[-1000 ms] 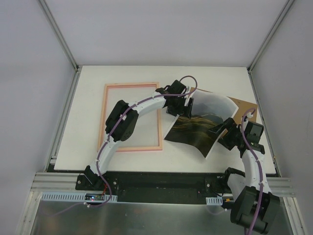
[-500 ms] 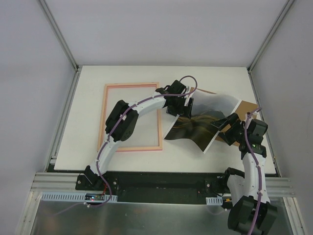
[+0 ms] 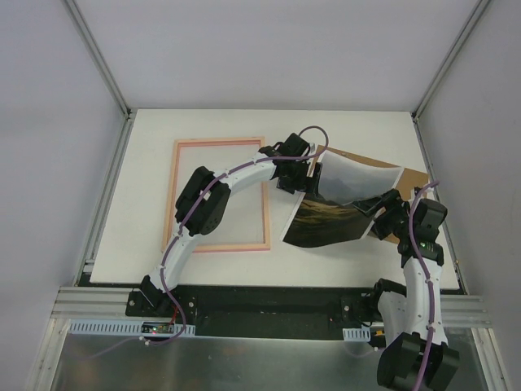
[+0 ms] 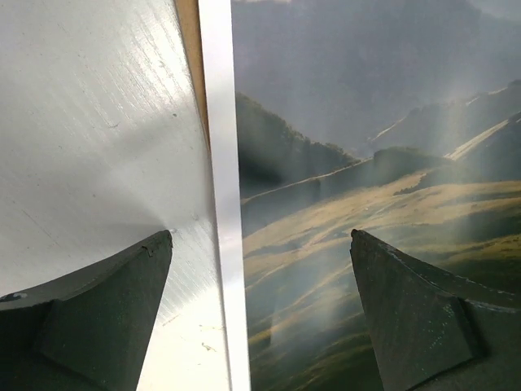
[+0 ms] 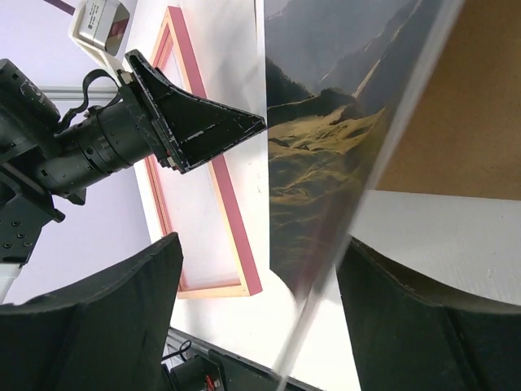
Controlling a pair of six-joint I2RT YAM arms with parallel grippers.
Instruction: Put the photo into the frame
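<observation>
The photo (image 3: 338,208), a print of hills and misty mountains, lies bowed on the table just right of the pink frame (image 3: 173,195), partly over a brown backing board (image 3: 413,177). My left gripper (image 3: 298,181) hangs open over the photo's left side. In the left wrist view the photo's (image 4: 366,147) white border runs between the wide-apart jaws of that gripper (image 4: 260,236). My right gripper (image 3: 381,213) is at the photo's right edge. In the right wrist view this gripper (image 5: 262,244) stands open, and the lifted, blurred edge of the photo (image 5: 317,147) passes between its jaws without touching either.
The frame (image 5: 232,212) lies flat on the white table (image 3: 366,130), with my left arm arched across it. The backing board (image 5: 456,138) lies under the photo's far right part. Grey walls close in three sides. A black rail (image 3: 269,297) runs along the table's near edge.
My right gripper has risen at the photo's right edge, and its jaws have narrowed a little. The photo's tall bulge remains. The left arm has stayed put.
</observation>
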